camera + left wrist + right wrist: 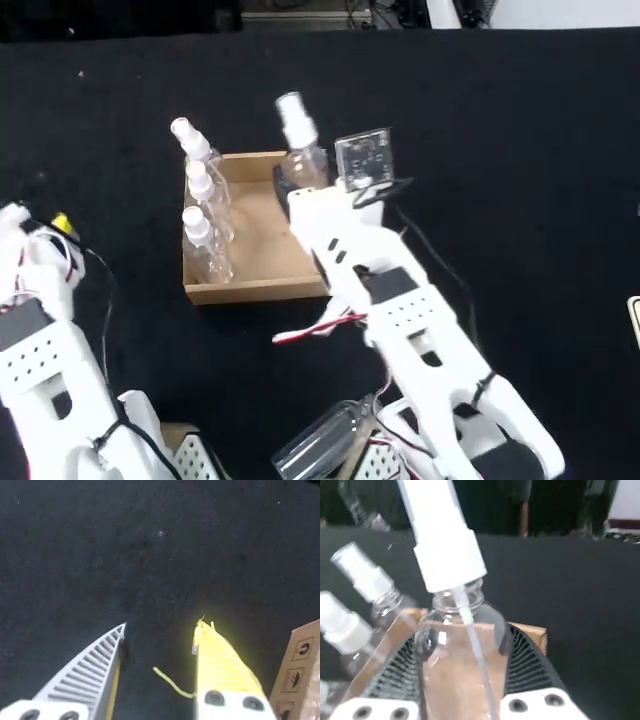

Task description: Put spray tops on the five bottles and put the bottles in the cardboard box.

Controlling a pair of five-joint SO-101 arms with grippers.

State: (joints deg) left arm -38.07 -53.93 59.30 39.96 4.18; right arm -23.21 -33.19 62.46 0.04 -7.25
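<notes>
Right jaws clamped on bottle point(305, 165), spray top point(293, 115) on, upright at far right corner of cardboard box point(262, 285). Three topped bottles point(210, 225) stand inside along left wall. Left jaws apart above tabletop point(150, 555).

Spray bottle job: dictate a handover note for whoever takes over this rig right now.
Right pincer: shut on the fourth bottle, spray top on, at the far right corner of the cardboard box.
Left pincer: open, empty, over bare table beside the box.
Done: three topped bottles stand in the box along its left wall.
Left: release the fourth bottle in the box; top and box the fifth bottle, lying by the arm bases.
</notes>
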